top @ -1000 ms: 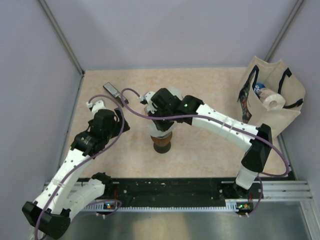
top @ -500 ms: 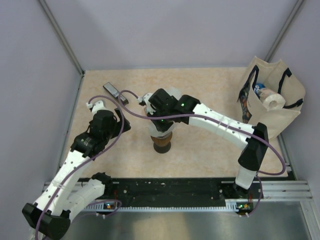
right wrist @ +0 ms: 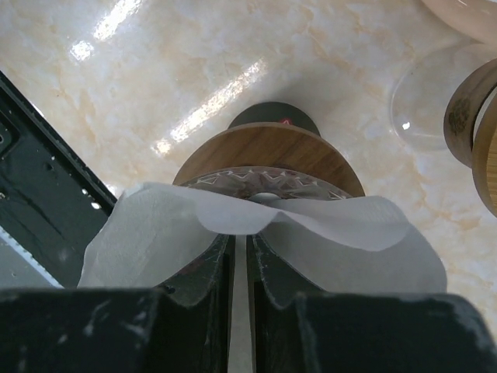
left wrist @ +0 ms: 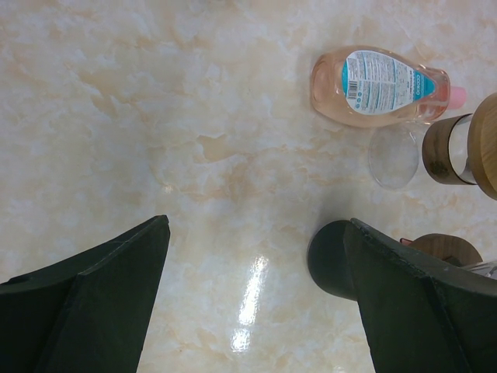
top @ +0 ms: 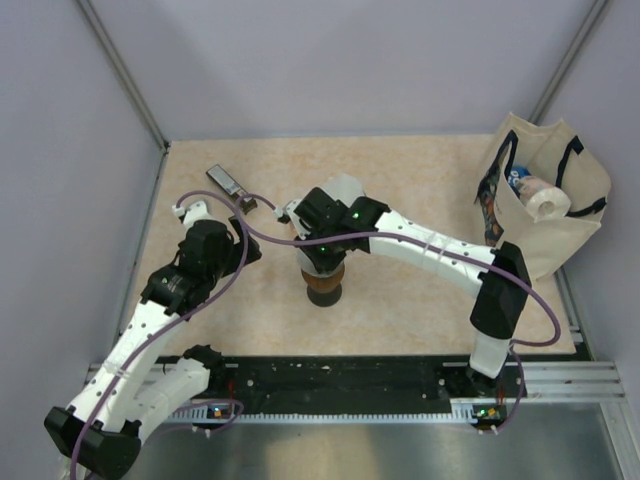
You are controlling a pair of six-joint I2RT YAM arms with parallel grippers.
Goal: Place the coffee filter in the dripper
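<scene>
Coffee filter (right wrist: 334, 233) is pinched in the right gripper (right wrist: 239, 256). The jaws are narrowed to a slit w/ the paper's folded part between them, and the two flaps fan out left & right of the fingers. It hangs directly over the dripper (right wrist: 268, 159), mid-table, w/ its lower edge overlapping the glass rim in the wrist view. Can't tell if paper touches glass yet. Not seated, by my read: the paper looks flat, not opened into the funnel.

Left gripper (left wrist: 258, 225) is spread wide, holding nothing, hovering over bare table (left wrist: 155, 116) left of the dripper. A pink bottle (left wrist: 380, 85) lies on its side near the dripper.

Step in hand, I reckon: lower the filter into the funnel. To do it well:
- Keep the paper's point centred on the opening.
- Go straight down, slowly, so both flaps fold inward evenly vs. catching on the rim.
- Release only once the tip is well inside. Let go too high & the light paper prob. tips out or sits skewed.
- Avoid any sideways push, since the dripper seems to stand on a small dark foot & could topple.
</scene>
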